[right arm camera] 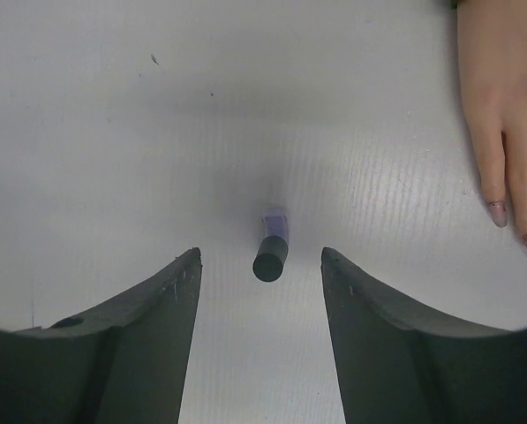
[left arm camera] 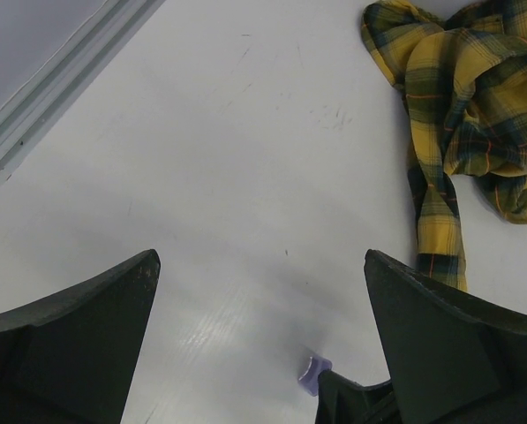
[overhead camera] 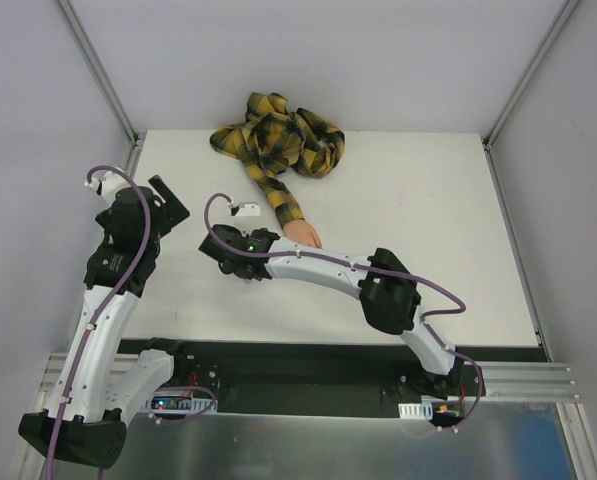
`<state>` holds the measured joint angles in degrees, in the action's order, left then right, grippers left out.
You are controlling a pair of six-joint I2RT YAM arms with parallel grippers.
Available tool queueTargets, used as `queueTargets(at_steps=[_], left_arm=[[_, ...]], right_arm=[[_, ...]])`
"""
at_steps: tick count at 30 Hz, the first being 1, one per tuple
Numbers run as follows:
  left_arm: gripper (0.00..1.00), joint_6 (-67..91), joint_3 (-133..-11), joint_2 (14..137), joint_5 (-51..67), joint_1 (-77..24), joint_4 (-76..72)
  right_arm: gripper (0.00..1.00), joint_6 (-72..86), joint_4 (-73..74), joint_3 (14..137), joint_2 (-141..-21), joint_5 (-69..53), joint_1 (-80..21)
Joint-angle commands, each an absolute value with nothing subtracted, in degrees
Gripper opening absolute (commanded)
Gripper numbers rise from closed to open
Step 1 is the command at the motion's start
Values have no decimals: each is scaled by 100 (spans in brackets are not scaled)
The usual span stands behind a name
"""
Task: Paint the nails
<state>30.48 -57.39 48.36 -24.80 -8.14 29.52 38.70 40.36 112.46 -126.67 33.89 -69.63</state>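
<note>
The right end effector (right arm camera: 261, 256) stood part-open astride a small dark-capped bottle (right arm camera: 270, 249), gripping nothing. The left end effector (left arm camera: 261, 261) gaped wide, empty, above the desk (left arm camera: 245, 132). The nails (right arm camera: 499, 212) tipped the mannequin hand (right arm camera: 497, 79) lying near the bottle.

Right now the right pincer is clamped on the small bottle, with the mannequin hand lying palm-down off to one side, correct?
Not clamped. The right wrist view shows the right pincer with its fingers apart, bare table on both sides of the small bottle between them. The mannequin hand does lie palm-down off to one side.
</note>
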Motion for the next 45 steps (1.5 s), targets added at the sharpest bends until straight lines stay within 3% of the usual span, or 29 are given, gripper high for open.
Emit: queueTargets(at_steps=[1,14,18,22,26,27,29,34,38,45], left_arm=[[99,3085,-5818,4772,-2496,-756,2971],[99,3067,-5810,4799,-2417,-756,2971],[99,3067,-5801,4799,-2373,-756,2971],[99,3067,-5801,4816,-2215,-721,2962],[99,3094,-5731,4834,-1829,-554,2857],[99,3094,-5704,4851,-1706,-493,2778],[99,3059,-5625,4878,-1092,-273,2655],[99,2892,-5380,5106,1051,254,1935],[99,2909,-5107,5387,3114,360,1065],[99,3084,-4695,5696,4769,369,-331]], right_arm=[[59,3902,3990,11549,-12911,3603,-6979],[35,3841,3999,11584,-13131,3674,-6979],[34,3850,4052,11602,-13192,3648,-6979],[24,3832,4087,11602,-13201,3709,-6978],[1,3718,4113,11593,-13157,3858,-6970],[1,3518,4113,11549,-13122,3937,-6961],[1,3192,4122,11418,-12833,4321,-6935],[1,1623,3061,9577,-11297,4518,-6847],[1,485,2075,8526,-10021,3441,-6611],[1,-1465,1819,8077,-8791,954,-5881]])
